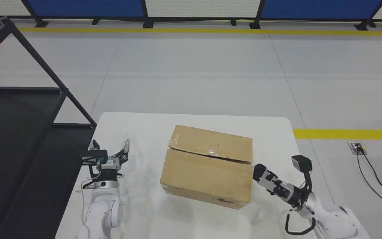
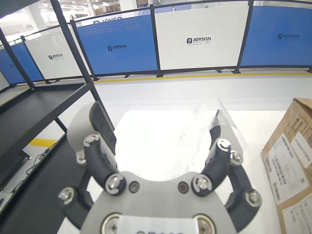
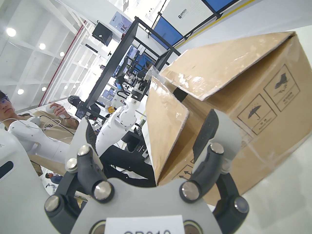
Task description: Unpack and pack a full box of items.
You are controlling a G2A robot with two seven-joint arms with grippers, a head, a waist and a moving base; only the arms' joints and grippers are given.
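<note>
Opening seems in hand: the right claw (image 1: 259, 172), spread wide at lower right beside the box (image 1: 206, 170), must next catch a flap (image 3: 168, 122).

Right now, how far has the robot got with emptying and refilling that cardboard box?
Barely begun. Nothing looks done: the box sits on the table with its top flaps folded over, slightly ajar. In hand: the right gripper, open, at the box's end beside a flap's edge; the left gripper, open and holding nothing, off to the other side. Left: opening the flaps, unpacking, repacking.
</note>
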